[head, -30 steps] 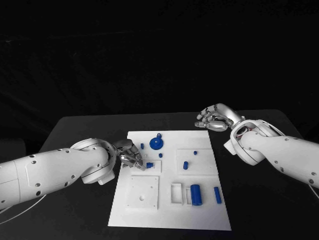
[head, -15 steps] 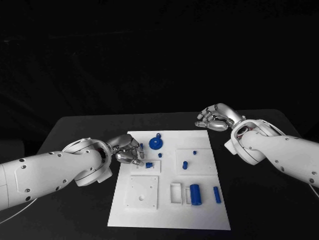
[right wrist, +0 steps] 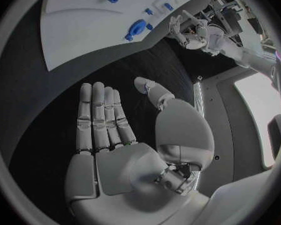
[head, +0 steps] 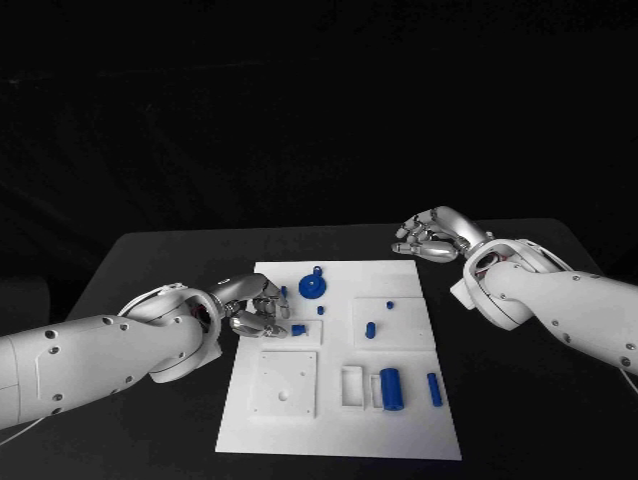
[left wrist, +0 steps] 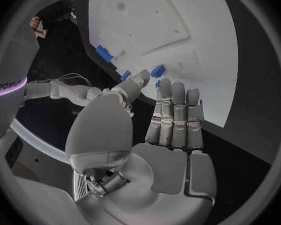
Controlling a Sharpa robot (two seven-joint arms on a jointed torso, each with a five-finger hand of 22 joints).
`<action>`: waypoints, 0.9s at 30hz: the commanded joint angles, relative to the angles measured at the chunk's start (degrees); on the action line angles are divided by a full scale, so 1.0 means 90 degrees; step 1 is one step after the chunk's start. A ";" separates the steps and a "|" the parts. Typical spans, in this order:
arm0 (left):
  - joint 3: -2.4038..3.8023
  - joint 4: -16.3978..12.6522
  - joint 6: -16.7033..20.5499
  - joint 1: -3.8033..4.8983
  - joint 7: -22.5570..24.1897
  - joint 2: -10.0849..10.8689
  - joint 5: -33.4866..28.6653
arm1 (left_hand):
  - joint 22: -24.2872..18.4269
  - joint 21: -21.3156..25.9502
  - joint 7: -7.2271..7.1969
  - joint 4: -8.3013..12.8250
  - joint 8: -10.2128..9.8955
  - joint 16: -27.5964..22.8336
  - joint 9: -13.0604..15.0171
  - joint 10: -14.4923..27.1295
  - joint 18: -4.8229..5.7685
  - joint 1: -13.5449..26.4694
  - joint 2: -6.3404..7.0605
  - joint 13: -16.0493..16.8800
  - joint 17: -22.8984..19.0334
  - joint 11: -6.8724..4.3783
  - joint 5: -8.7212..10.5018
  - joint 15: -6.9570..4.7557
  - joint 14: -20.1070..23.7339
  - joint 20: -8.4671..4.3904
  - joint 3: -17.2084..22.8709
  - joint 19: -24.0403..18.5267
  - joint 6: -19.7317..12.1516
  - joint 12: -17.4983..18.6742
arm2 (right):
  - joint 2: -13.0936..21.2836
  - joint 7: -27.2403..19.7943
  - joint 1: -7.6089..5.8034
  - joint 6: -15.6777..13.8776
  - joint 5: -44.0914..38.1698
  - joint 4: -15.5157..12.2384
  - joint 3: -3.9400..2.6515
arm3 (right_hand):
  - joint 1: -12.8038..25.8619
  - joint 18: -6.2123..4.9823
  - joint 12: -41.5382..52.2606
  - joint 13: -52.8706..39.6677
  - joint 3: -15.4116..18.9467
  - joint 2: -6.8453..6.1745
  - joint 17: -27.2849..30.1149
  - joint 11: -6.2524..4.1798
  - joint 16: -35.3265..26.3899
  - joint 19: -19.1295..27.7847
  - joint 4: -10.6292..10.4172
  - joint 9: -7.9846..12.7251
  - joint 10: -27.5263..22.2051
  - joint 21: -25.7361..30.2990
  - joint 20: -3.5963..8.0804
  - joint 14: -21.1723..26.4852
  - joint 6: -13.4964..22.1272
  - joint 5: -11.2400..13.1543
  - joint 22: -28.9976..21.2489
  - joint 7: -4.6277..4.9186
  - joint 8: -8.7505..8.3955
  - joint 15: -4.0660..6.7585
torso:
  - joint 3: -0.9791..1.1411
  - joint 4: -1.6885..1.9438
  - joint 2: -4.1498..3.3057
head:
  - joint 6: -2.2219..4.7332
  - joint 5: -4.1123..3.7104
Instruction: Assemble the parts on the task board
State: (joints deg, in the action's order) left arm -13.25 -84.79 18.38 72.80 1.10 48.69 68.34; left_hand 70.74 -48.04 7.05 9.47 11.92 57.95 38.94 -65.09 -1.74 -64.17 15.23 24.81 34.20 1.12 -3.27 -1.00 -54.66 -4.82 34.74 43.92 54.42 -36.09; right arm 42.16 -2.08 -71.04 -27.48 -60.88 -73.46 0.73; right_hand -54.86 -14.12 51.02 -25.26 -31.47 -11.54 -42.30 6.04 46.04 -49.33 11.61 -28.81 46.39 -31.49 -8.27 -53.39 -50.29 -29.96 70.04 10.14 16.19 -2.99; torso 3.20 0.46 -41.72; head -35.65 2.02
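The white task board (head: 341,420) lies in the middle of the black table. On it are a round blue part (head: 312,288), a small blue block (head: 299,329), several short blue pegs such as one (head: 370,329) near the middle, a thick blue cylinder (head: 391,388) and a thin blue rod (head: 435,389). My left hand (head: 254,308) hovers at the board's left edge, just left of the small block; its palm (left wrist: 172,130) is empty and its fingers are partly curled. My right hand (head: 435,237) hangs beyond the board's far right corner, with an empty palm (right wrist: 109,135).
The board has raised square plates (head: 286,382) and a slotted holder (head: 352,386) on its near half. Bare black table (head: 161,265) surrounds the board on all sides. In the right wrist view the round blue part (right wrist: 136,27) sits near the board's edge.
My left hand has drawn back a little from the small blue block toward the board's left edge, and its forearm has dropped lower. The right hand has stayed put.
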 commanded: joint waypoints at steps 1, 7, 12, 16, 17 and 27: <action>-0.0001 0.0069 0.0230 -0.0034 0.0263 -0.0035 0.0376 | 0.0010 0.0031 0.0035 -0.0062 -0.0023 -0.0040 -0.0029 -0.0049 -0.0067 0.0021 0.0044 -0.0012 0.0000 0.0026 0.0030 0.0034 -0.0011 -0.0168 -0.0014 -0.0005 0.0035 0.0051 | 0.0007 -0.0075 0.0004 0.0043 -0.0002 0.0000 -0.0003 | 0.0014 -0.0097 0.0036 0.0009 0.0002 0.0033 0.0008 0.0004 0.0025 0.0003 -0.0022 0.0006 -0.0051 0.0030 -0.0054 0.0051 0.0037 -0.0035 0.0007 0.0006 -0.0026 -0.0011 | 0.0001 -0.0005 -0.0004 | -0.0004 0.0003; -0.0003 0.0149 0.0247 -0.0066 0.0284 -0.0098 0.0378 | 0.0053 0.0029 0.0038 -0.0240 -0.0096 -0.0012 -0.0154 -0.0190 -0.0092 0.0088 0.0049 -0.0008 0.0047 0.0014 0.0030 0.0006 -0.0093 -0.0184 -0.0061 0.0064 0.0001 0.0105 | -0.0001 -0.0075 0.0005 0.0042 -0.0002 0.0002 -0.0003 | 0.0015 -0.0097 0.0042 0.0017 0.0004 0.0032 0.0011 0.0004 0.0027 0.0001 -0.0021 0.0007 -0.0052 0.0033 -0.0053 0.0051 0.0038 -0.0058 0.0010 0.0007 -0.0026 -0.0011 | 0.0003 -0.0005 -0.0007 | -0.0015 0.0004; -0.0004 0.0188 0.0195 -0.0116 0.0265 -0.0170 0.0410 | 0.0154 -0.0092 0.0001 -0.0345 -0.0138 0.0220 -0.0273 -0.0442 -0.0126 0.0052 0.0009 0.0107 0.0198 -0.0042 0.0021 -0.0112 -0.0288 -0.0266 -0.0112 0.0243 0.0011 -0.0036 | -0.0011 -0.0076 0.0006 0.0040 -0.0002 0.0004 -0.0003 | 0.0017 -0.0097 0.0046 0.0023 0.0006 0.0033 0.0013 0.0005 0.0029 0.0000 -0.0021 0.0007 -0.0053 0.0035 -0.0053 0.0052 0.0039 -0.0071 0.0013 0.0007 -0.0026 -0.0011 | 0.0009 -0.0011 -0.0005 | -0.0017 0.0005; -0.0004 0.0243 0.0224 -0.0181 0.0258 -0.0230 0.0412 | 0.0257 -0.0183 -0.0030 -0.0406 -0.0157 0.0441 -0.0384 -0.0524 -0.0127 -0.0008 -0.0048 0.0255 0.0346 -0.0074 0.0007 -0.0210 -0.0335 -0.0344 -0.0146 0.0338 0.0046 -0.0207 | -0.0011 -0.0077 0.0006 0.0042 -0.0002 0.0003 -0.0003 | 0.0019 -0.0097 0.0050 0.0028 0.0007 0.0034 0.0015 0.0005 0.0031 -0.0002 -0.0022 0.0007 -0.0054 0.0036 -0.0053 0.0051 0.0040 -0.0085 0.0015 0.0007 -0.0026 -0.0011 | 0.0006 -0.0013 -0.0007 | -0.0025 0.0003; -0.0003 0.0251 0.0209 -0.0193 0.0258 -0.0242 0.0412 | 0.0279 -0.0203 -0.0034 -0.0424 -0.0161 0.0486 -0.0406 -0.0538 -0.0127 -0.0013 -0.0071 0.0290 0.0375 -0.0082 0.0001 -0.0228 -0.0345 -0.0360 -0.0151 0.0358 0.0052 -0.0250 | -0.0009 -0.0077 0.0006 0.0042 -0.0002 0.0002 -0.0003 | 0.0019 -0.0097 0.0051 0.0029 0.0008 0.0034 0.0015 0.0005 0.0031 -0.0002 -0.0022 0.0007 -0.0054 0.0036 -0.0053 0.0051 0.0040 -0.0087 0.0015 0.0007 -0.0026 -0.0011 | 0.0007 -0.0013 -0.0007 | -0.0026 0.0002; -0.0001 0.0317 0.0170 -0.0244 0.0230 -0.0352 0.0411 | 0.0403 -0.0333 -0.0075 -0.0464 -0.0153 0.0750 -0.0499 -0.0621 -0.0132 -0.0066 -0.0186 0.0486 0.0524 -0.0130 -0.0015 -0.0341 -0.0428 -0.0450 -0.0185 0.0480 0.0116 -0.0516 | -0.0011 -0.0078 0.0006 0.0043 -0.0002 -0.0001 -0.0003 | 0.0021 -0.0097 0.0057 0.0037 0.0009 0.0035 0.0017 0.0005 0.0035 -0.0004 -0.0021 0.0007 -0.0055 0.0039 -0.0053 0.0050 0.0041 -0.0110 0.0019 0.0007 -0.0026 -0.0011 | 0.0011 -0.0006 -0.0004 | -0.0038 -0.0004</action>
State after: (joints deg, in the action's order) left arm -13.30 -81.91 19.66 70.68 2.68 45.66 71.59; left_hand 74.34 -50.80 6.63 5.73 10.81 64.42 34.48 -70.53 -1.75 -64.84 14.02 29.13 38.88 -0.01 -3.27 -3.71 -58.53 -5.83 33.12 47.84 55.47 -40.60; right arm 42.10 -2.15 -71.02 -27.49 -60.80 -73.39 0.73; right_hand -54.86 -14.12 51.24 -24.98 -31.48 -11.54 -42.19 6.04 46.04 -49.33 11.61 -28.82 46.39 -31.49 -8.27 -53.26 -50.30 -30.63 70.15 10.13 16.19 -3.12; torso 3.30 0.36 -41.77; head -35.93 2.02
